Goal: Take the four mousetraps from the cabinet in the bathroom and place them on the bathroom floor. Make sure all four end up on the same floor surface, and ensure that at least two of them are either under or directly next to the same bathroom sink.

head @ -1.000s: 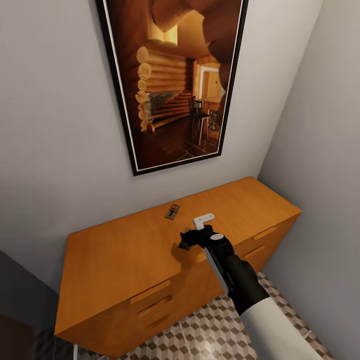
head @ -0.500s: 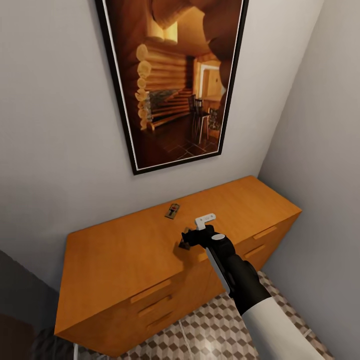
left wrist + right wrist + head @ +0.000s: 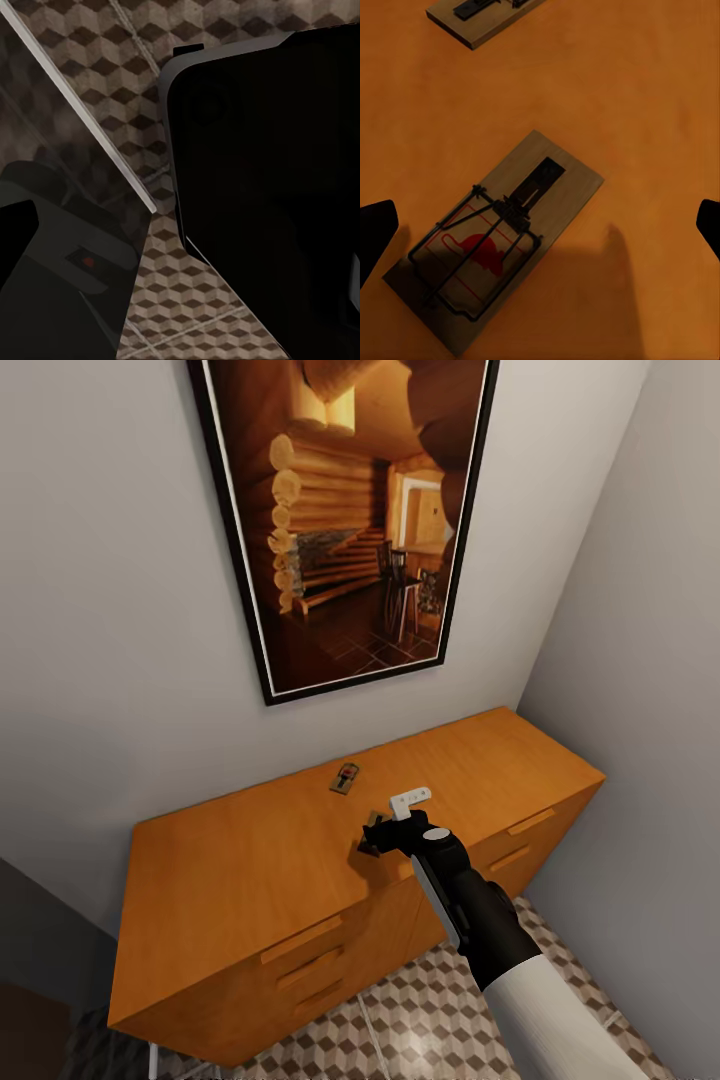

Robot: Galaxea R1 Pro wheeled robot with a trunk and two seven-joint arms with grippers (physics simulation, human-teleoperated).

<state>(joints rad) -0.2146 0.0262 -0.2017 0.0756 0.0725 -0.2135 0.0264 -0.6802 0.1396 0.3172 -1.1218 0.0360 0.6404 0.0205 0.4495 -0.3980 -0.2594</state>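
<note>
Two mousetraps lie on the flat top of the orange-brown cabinet [image 3: 250, 870]. One mousetrap [image 3: 345, 777] rests near the wall, apart from my arm. The other mousetrap [image 3: 502, 236], with dark wire and a red mark, sits directly below my right gripper [image 3: 372, 842], partly covered by it in the head view. In the right wrist view the right gripper [image 3: 540, 229] is open, its dark fingertips [image 3: 375, 232] wide on either side of the board and not touching it; the far mousetrap [image 3: 484, 16] shows beyond. A dark fingertip [image 3: 15, 247] of my left gripper hangs low over the bathroom floor [image 3: 112, 60].
A large black-framed picture [image 3: 350, 520] of a log interior hangs above the cabinet. A grey side wall [image 3: 650, 660] closes in on the cabinet's right end. Cube-patterned floor tiles [image 3: 440, 1010] lie in front of the drawers. Dark robot body parts [image 3: 262, 187] crowd the left wrist view.
The whole head picture has shifted slightly, so the camera moved. My right gripper stays open over the near mousetrap, almost unmoved.
</note>
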